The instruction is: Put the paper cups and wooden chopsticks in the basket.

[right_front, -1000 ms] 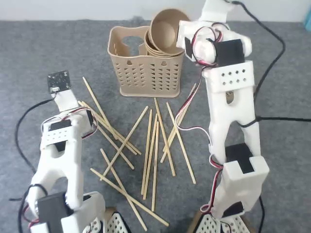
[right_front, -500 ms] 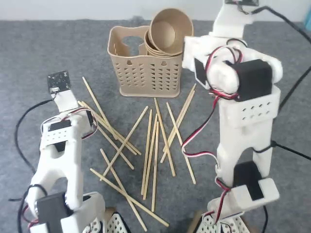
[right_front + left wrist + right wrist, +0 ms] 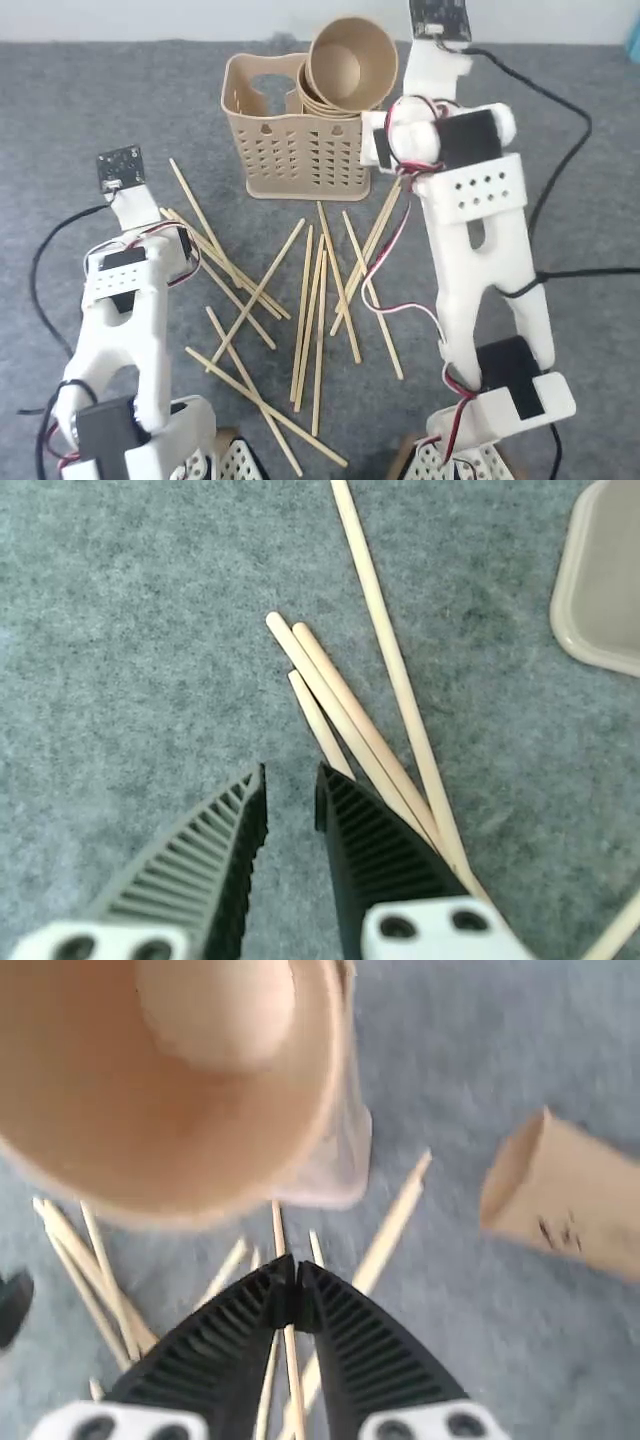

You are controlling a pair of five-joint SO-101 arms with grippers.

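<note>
You'll see the tan paper cups [image 3: 345, 70] nested and tilted at one end of the beige slotted basket [image 3: 300, 150], open mouths showing, while the pale wooden chopsticks [image 3: 320, 300] lie scattered and crisscrossed just in front of it.

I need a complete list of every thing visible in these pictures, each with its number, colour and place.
Beige plastic basket with holed walls: one, beige, upright at the table's far middle.
Brown paper cups: one nested stack, at least three, brown, tilted in the basket's right end.
Wooden chopsticks: more than ten, pale, scattered on the cloth before the basket.
Grey cloth table cover: one, grey, under everything.
Brown paper piece: one, brown, on the cloth apart from the basket; unidentifiable.
White arms with black motors: two, left arm and right arm flanking the chopsticks.
Left pincer: one, black, slightly open, over chopstick ends.
Right pincer: one, black, shut, over chopsticks near the basket.
</note>
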